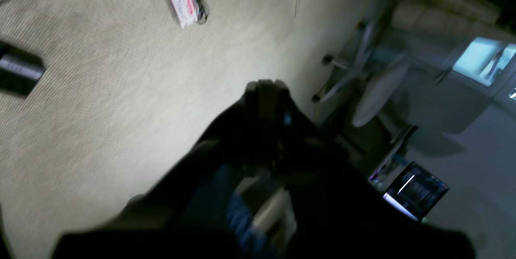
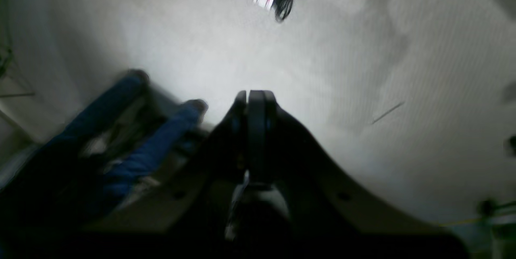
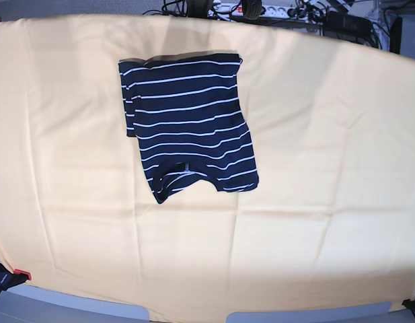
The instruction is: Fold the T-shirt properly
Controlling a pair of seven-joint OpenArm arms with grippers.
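The T-shirt, dark navy with thin white stripes, lies folded into a compact rectangle on the yellow-orange table cloth, left of centre toward the far edge. Neither gripper shows in the base view. In the left wrist view the left gripper is blurred, with its jaws together and nothing between them, over beige carpet. In the right wrist view the right gripper is shut and empty, also over the floor. The shirt shows in neither wrist view.
Cables and power strips lie behind the table's far edge. A red clamp sits at the front left corner. The left wrist view shows an office chair and a laptop. Blurred blue shapes show left of the right gripper.
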